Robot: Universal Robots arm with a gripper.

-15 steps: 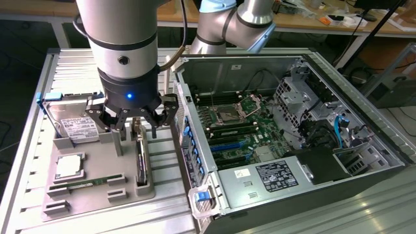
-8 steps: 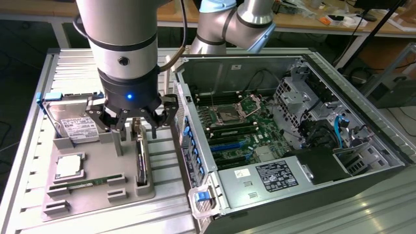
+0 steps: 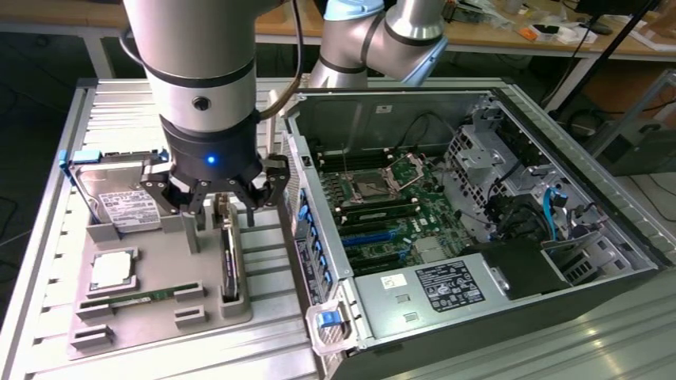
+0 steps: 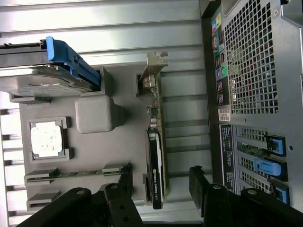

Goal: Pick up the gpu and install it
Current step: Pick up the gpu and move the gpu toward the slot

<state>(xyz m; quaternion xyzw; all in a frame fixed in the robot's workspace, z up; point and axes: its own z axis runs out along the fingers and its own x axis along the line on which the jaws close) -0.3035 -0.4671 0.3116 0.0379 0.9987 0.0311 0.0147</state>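
Straight beneath your fingers (image 4: pixel 199 182), the gpu (image 4: pixel 155 156) stands on edge in its slot of the grey tray (image 3: pixel 158 336), and nothing grips it. The fingers are spread wide and hold nothing. In the wrist view one sits to each side of the card's black cooler, and neither appears to touch it. You are lined up over the card, but the grasp is not made. To one side of the fingers, away from the case (image 3: pixel 591 261), the hard drive (image 3: pixel 122 204), the CPU (image 3: pixel 111 269) and the memory stick (image 3: pixel 138 299) lie in their own pockets of the tray. On the fingers' other side the case lies open on the surface (image 3: pixel 106 103), with the motherboard (image 3: pixel 391 202) exposed and no card seated that you can see. By the look of it nothing is done yet: the lift, the carry and the seating are all left.
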